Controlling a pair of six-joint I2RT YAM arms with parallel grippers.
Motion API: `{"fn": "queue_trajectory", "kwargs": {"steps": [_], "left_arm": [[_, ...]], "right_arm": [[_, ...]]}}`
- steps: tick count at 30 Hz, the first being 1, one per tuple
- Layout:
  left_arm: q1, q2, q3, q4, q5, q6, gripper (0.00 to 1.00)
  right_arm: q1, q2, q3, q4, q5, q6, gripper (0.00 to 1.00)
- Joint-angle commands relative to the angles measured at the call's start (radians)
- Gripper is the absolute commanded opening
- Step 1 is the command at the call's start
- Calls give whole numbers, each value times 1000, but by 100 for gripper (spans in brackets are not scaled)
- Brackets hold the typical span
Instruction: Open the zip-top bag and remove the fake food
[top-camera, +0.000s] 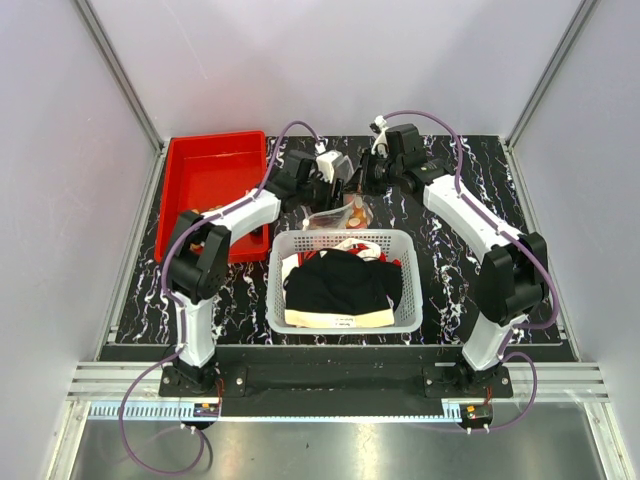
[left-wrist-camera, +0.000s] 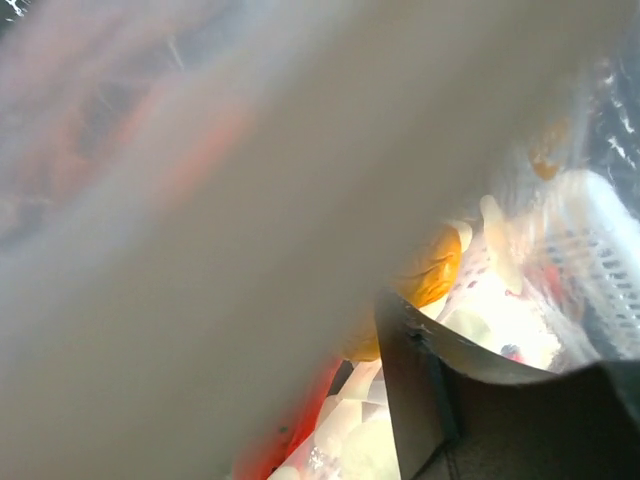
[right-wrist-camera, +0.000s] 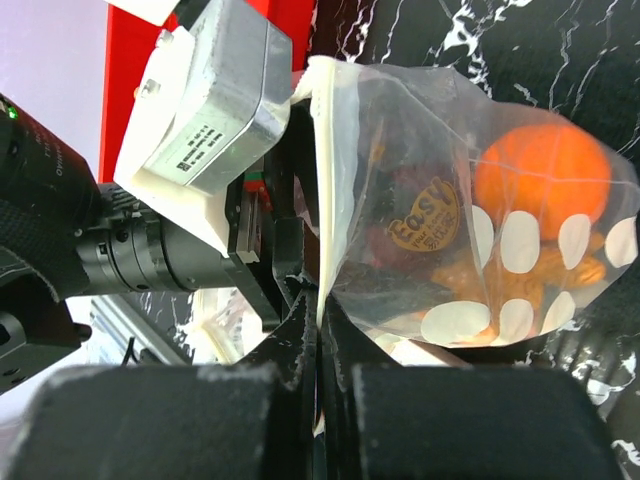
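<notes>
Your right gripper (right-wrist-camera: 318, 345) is clenched on the zip-top bag (right-wrist-camera: 400, 180). The white zip strip (right-wrist-camera: 322, 170) runs straight into the seam between its two fingers, so the mouth of the bag is pinched there. From this gripper, the body of the bag spreads forward and to one side of the fingertips, and it is full.

Through the clear plastic you see the fake food. An orange fruit (right-wrist-camera: 545, 180) lies at the far end from the gripper, and pale oval spots are printed on the plastic. Tan nut-like pieces (right-wrist-camera: 480, 280) sit under them.

Your left gripper (top-camera: 345, 185) stands opposite, on the other side of the zip strip and very near to the right gripper. In its wrist view the plastic covers almost all the lens. Only one dark finger (left-wrist-camera: 420, 400) shows there, with orange food just beyond it. Whether this gripper is released or holds the strip, I cannot tell.

In the top view the bag is between the two grippers and a little nearer to the arm bases. There it is just past the far rim of the white basket (top-camera: 345, 325), which holds black clothes (top-camera: 335, 280). I cannot tell if the bag's bottom touches the tabletop (top-camera: 450, 300). The red bin (top-camera: 210, 175) is on the outer side of the left gripper, apart from the bag.
</notes>
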Motion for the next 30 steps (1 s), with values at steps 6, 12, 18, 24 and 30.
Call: {"fn": "queue_trajectory", "kwargs": {"steps": [6,12,18,24,30], "left_arm": [[-23,-128,-84,55,114,103,71],[-25,-128,-87,58,120,112,79],[-19,-96,-34,35,-45,33,75],[33,-116,-37,98,-173,-111,73],[87,-93,-1,83,-121,-136,77]], "right_arm": [[-23,-49,5,75,6,8,0],[-23,-37,11,82,-10,16,0],[-24,-5,69,86,-25,15,0],[-24,116,224,89,-53,8,0],[-24,266,383,95,-88,41,0]]}}
